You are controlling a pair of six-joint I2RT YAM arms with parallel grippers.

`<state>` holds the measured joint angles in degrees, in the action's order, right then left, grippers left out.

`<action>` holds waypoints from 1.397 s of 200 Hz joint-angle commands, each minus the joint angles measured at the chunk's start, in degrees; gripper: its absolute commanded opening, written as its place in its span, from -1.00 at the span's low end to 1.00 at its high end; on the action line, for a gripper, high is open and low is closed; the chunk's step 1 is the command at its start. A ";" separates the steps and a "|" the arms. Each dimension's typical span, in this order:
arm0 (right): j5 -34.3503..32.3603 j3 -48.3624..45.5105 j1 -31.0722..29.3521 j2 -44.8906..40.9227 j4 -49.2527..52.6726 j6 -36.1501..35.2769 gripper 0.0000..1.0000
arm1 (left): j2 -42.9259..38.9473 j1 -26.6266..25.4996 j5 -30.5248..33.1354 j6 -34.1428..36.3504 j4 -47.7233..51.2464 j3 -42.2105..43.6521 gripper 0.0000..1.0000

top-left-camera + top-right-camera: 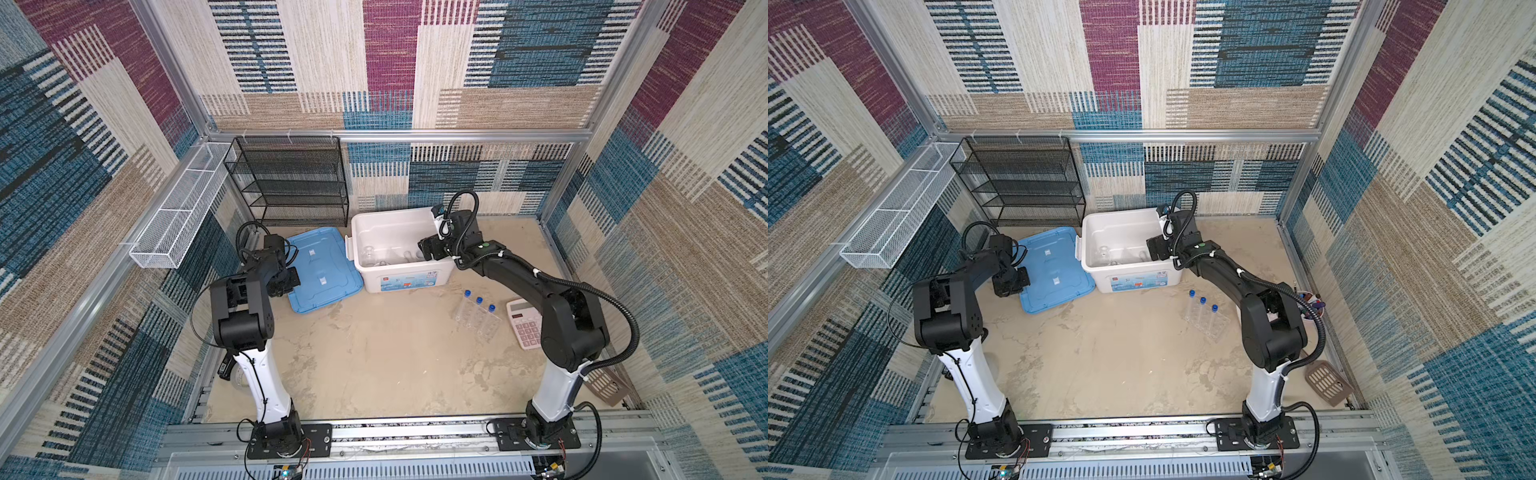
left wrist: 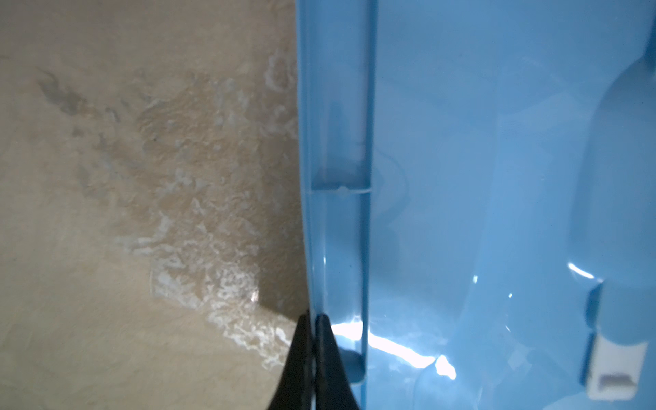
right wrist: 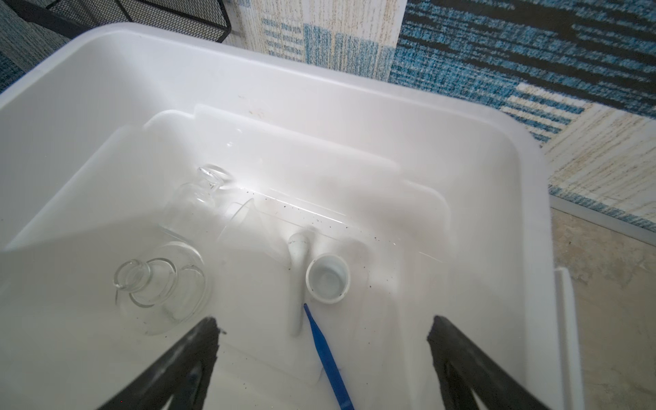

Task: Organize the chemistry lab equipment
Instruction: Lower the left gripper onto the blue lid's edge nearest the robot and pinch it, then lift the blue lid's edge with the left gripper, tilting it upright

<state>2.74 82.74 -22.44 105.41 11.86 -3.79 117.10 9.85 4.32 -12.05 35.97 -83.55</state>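
My left end effector (image 2: 312, 319) pinches the lid (image 2: 461, 177) rim; my right end effector (image 3: 323, 319) hangs spread over the bin (image 3: 248, 71), tweezers (image 3: 329, 358) visible only from its wrist.

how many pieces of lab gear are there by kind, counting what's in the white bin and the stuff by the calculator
test tubes, blue-capped: 3
clear rack: 1
clear vessels, exact types hard to tell: 3
mortar: 1
pestle: 1
blue tweezers: 1
total: 10
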 commanded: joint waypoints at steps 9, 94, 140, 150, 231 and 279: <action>-0.73 -0.56 0.51 -0.01 2.10 0.57 0.89 | -0.48 0.08 2.57 1.30 3.17 0.75 -1.00; 0.37 -0.47 0.58 -0.90 2.03 1.20 0.90 | -6.22 0.07 4.93 0.04 5.83 3.22 -1.00; 2.42 -0.59 0.63 -1.87 2.14 1.24 0.90 | -11.48 0.08 7.26 -1.17 7.15 5.39 -1.00; 2.76 -0.74 0.63 -2.12 2.26 1.36 0.89 | -12.61 0.08 7.63 -1.27 7.42 5.63 -1.00; 5.79 -1.00 0.59 -3.16 2.11 2.58 0.90 | -23.59 0.14 8.28 -1.92 7.86 9.46 -1.00; 6.63 -1.55 0.59 -4.50 1.33 2.98 0.98 | -29.94 0.09 8.47 -1.42 8.05 11.76 -1.00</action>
<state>8.32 81.19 -21.78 101.65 14.41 -1.74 89.10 10.00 11.92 -12.75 44.34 -72.03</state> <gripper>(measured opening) 0.966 0.051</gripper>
